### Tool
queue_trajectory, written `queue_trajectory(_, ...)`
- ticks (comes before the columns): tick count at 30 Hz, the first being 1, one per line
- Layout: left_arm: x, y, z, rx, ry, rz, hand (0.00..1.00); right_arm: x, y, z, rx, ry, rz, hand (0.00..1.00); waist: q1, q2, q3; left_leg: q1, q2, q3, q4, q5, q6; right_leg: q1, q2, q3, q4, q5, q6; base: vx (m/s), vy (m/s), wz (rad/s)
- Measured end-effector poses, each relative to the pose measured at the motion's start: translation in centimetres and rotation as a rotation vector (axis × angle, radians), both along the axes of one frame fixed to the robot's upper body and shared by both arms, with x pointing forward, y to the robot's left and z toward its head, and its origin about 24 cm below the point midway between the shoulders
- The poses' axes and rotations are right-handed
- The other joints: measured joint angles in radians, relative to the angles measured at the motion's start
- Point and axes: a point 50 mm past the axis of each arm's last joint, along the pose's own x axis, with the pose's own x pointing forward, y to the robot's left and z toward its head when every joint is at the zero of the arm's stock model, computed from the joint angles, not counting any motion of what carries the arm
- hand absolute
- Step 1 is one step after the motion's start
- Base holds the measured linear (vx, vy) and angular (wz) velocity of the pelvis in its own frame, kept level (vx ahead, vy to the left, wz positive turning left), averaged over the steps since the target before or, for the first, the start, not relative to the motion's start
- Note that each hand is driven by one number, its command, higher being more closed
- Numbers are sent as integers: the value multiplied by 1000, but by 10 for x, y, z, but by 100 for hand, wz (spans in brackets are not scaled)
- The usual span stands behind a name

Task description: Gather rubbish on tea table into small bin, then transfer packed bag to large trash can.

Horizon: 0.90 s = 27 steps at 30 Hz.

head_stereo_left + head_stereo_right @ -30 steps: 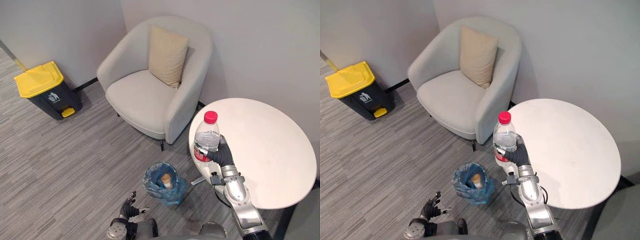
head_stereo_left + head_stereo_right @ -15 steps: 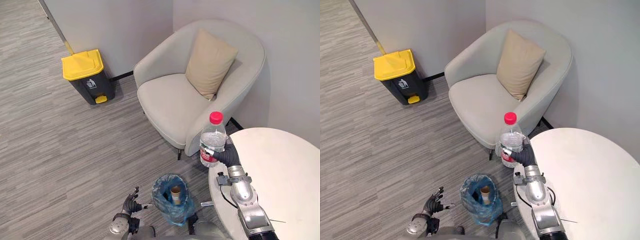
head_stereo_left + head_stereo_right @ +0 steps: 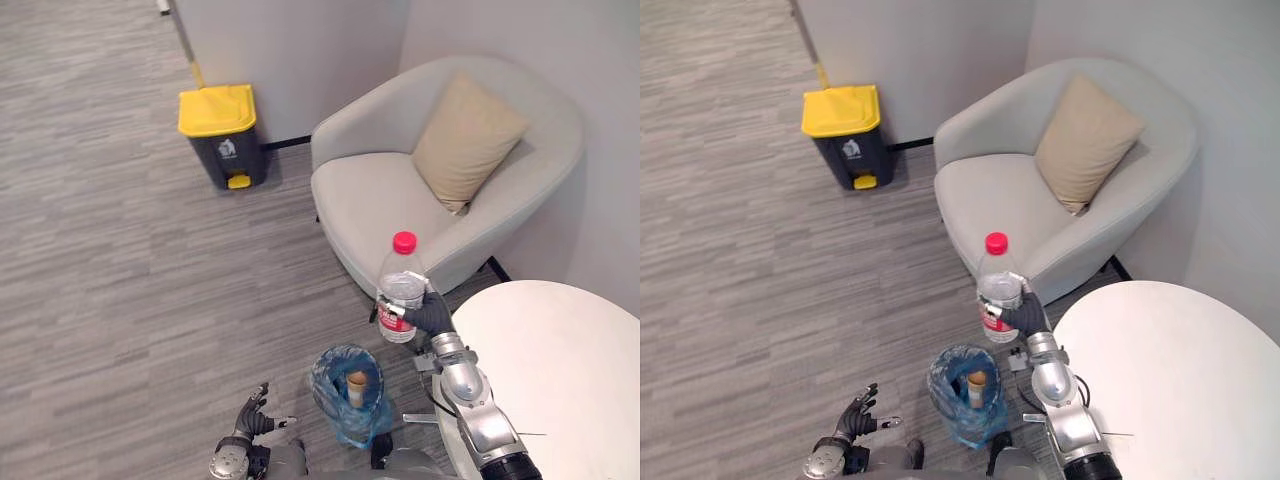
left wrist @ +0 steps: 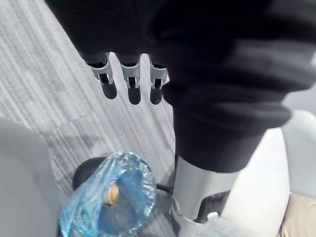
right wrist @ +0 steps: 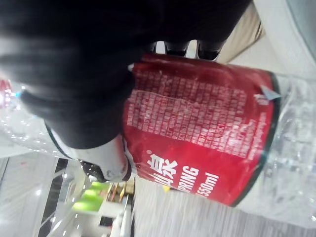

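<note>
My right hand [image 3: 429, 316] is shut on a clear plastic bottle [image 3: 401, 291] with a red cap and red label [image 5: 197, 128]. It holds the bottle upright in the air, off the left edge of the round white tea table [image 3: 560, 380]. Below and left of the bottle stands the small bin [image 3: 347, 392], lined with a blue bag and holding a brown cup [image 4: 113, 193]. My left hand [image 3: 252, 418] hangs in the air well above the floor, left of the small bin, with its fingers [image 4: 134, 89] relaxed and holding nothing. The large trash can [image 3: 222, 135], dark with a yellow lid, stands by the far wall.
A grey armchair [image 3: 400, 200] with a beige cushion [image 3: 468, 140] stands behind the bottle, between the table and the trash can. Striped grey carpet [image 3: 120, 290] stretches from the small bin to the trash can.
The camera has swung left, so the trash can and armchair now sit further right in view. The bottle in my right hand has moved left, off the table toward the small bin.
</note>
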Motion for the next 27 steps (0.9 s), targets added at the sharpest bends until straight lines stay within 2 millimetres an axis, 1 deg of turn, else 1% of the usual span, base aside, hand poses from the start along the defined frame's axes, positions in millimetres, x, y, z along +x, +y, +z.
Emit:
queue_trajectory(2, 9, 1, 3, 3, -23, 1, 0, 9, 10, 2, -17, -5, 50, 100, 2, 3, 36, -63, -12, -8, 38, 0, -2, -68, -20, -9, 75, -23, -2, -247, -12, 29)
queue_trajectory(3, 12, 1, 4, 4, -31, -1, 0, 11, 13, 2, -21, -7, 59, 100, 5, 6, 50, -78, -16, -9, 48, 0, -2, -87, -26, -10, 94, -31, 1, -301, -15, 26)
queue_trajectory(4, 19, 0, 7, 5, -52, -4, 0, 16, 16, 4, -29, -12, 76, 100, 18, 11, 79, -108, -22, -4, 63, -3, -2, -120, -39, -12, 129, -44, 2, -307, -13, 20)
queue_trajectory(5, 26, 0, 10, 5, -72, -8, 0, 20, 20, 6, -44, -20, 99, 100, 23, 16, 100, -151, -23, 12, 76, -1, -2, -168, -52, -12, 156, -44, 2, -303, -7, 19)
queue_trajectory(8, 36, -1, 16, 0, -112, 4, 0, 28, 31, 16, -53, -58, 147, 100, 24, 23, 137, -221, -22, 39, 80, 4, -5, -252, -66, -5, 186, -44, 3, -219, -17, 16)
queue_trajectory(9, 42, 0, 21, -1, -140, 23, 0, 33, 35, 22, -61, -76, 164, 100, 25, 24, 155, -264, -15, 58, 100, 7, -8, -301, -76, 1, 218, -43, 3, -157, -11, 2)
queue_trajectory(10, 44, 0, 22, -5, -151, 29, 0, 35, 36, 24, -64, -84, 168, 100, 25, 26, 164, -280, -15, 63, 114, 7, -8, -317, -78, 2, 231, -43, 3, -170, 7, -7)
queue_trajectory(11, 50, -1, 27, -15, -179, 43, 0, 39, 40, 31, -68, -110, 180, 100, 25, 28, 187, -315, -14, 71, 145, 7, -8, -354, -84, 3, 263, -43, 3, -90, 9, -8)
queue_trajectory(12, 53, -2, 28, -17, -188, 46, 0, 41, 41, 33, -68, -119, 181, 100, 25, 28, 192, -333, -14, 74, 158, 7, -8, -374, -87, 5, 277, -44, 2, -101, 13, -8)
queue_trajectory(14, 65, -7, 36, -40, -232, 68, 0, 46, 44, 42, -67, -154, 173, 100, 24, 30, 204, -418, -12, 82, 205, 7, -8, -458, -93, 11, 324, -50, -1, -88, -4, -2)
queue_trajectory(15, 78, -12, 43, -60, -270, 68, 0, 49, 44, 47, -68, -172, 169, 100, 24, 31, 225, -470, -1, 86, 237, 7, -8, -505, -94, 11, 351, -56, -3, -64, -21, 0)
queue_trajectory(17, 89, -17, 51, -74, -306, 65, 0, 52, 45, 52, -65, -192, 156, 100, 24, 30, 234, -531, 10, 96, 278, 7, -7, -560, -97, 10, 391, -68, -4, -39, -21, 2)
queue_trajectory(18, 99, -22, 58, -83, -337, 72, 0, 55, 45, 57, -63, -209, 144, 100, 25, 27, 238, -585, 17, 110, 318, 8, -6, -616, -105, 13, 435, -80, -11, 0, 0, 0)
queue_trajectory(19, 103, -23, 61, -87, -354, 72, 0, 57, 46, 60, -64, -219, 141, 100, 24, 24, 245, -603, 16, 114, 329, 10, -3, -638, -108, 18, 451, -82, -16, 0, 0, 0)
queue_trajectory(21, 122, -29, 81, -102, -441, 58, 0, 67, 49, 78, -79, -282, 128, 100, 26, 21, 273, -680, 17, 122, 368, 9, -2, -720, -111, 31, 499, -87, -20, -6, 1, -5)
queue_trajectory(22, 126, -30, 84, -104, -458, 59, 0, 70, 49, 82, -79, -297, 122, 100, 25, 22, 279, -694, 18, 123, 375, 9, -2, -735, -111, 33, 505, -87, -21, -9, 3, -6)
queue_trajectory(24, 137, -36, 101, -145, -534, 82, 0, 83, 45, 95, -66, -327, 65, 100, 25, 22, 294, -767, 17, 126, 399, 7, -1, -809, -118, 35, 534, -91, -26, -9, -2, 2)
queue_trajectory(27, 147, -40, 114, -164, -587, 81, 0, 97, 38, 106, -83, -336, 11, 100, 25, 23, 306, -837, 15, 122, 425, 8, 0, -878, -121, 35, 562, -93, -29, -18, -13, 5)
